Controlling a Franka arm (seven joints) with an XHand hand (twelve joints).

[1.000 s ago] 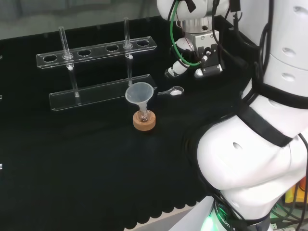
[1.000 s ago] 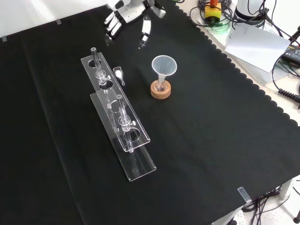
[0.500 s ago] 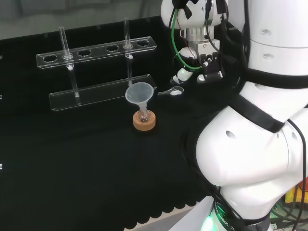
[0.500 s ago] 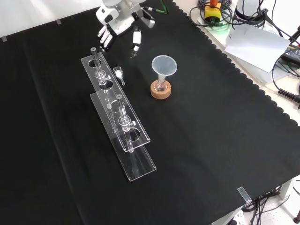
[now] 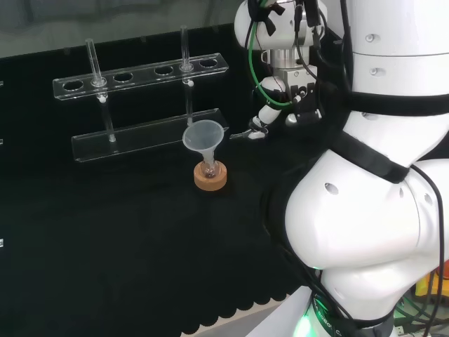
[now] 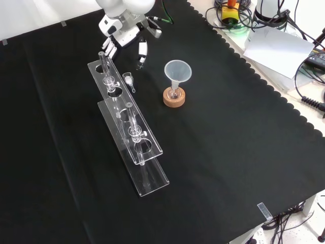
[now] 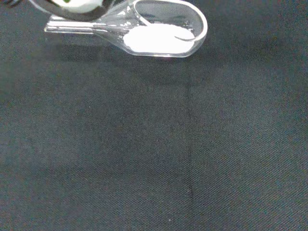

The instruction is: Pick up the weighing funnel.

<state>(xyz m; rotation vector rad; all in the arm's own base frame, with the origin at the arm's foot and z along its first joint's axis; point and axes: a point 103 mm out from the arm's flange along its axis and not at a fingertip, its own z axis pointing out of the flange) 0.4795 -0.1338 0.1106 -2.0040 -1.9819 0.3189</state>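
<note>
While the weighing funnel lies upper left in the front view, the hand hovers close by.
Fingers straight, gripping nothing; white powder inside.

Head view: behind and above the white robot arm, facing across the black-clothed worktop.
Front view: before the arm, looking down; both share the clear plastic tube rack.
Wrist view: close over the small clear weighing funnel.

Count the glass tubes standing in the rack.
2. In the head view, one tube stands near the rack's left end, the other tube toward its right.
</note>
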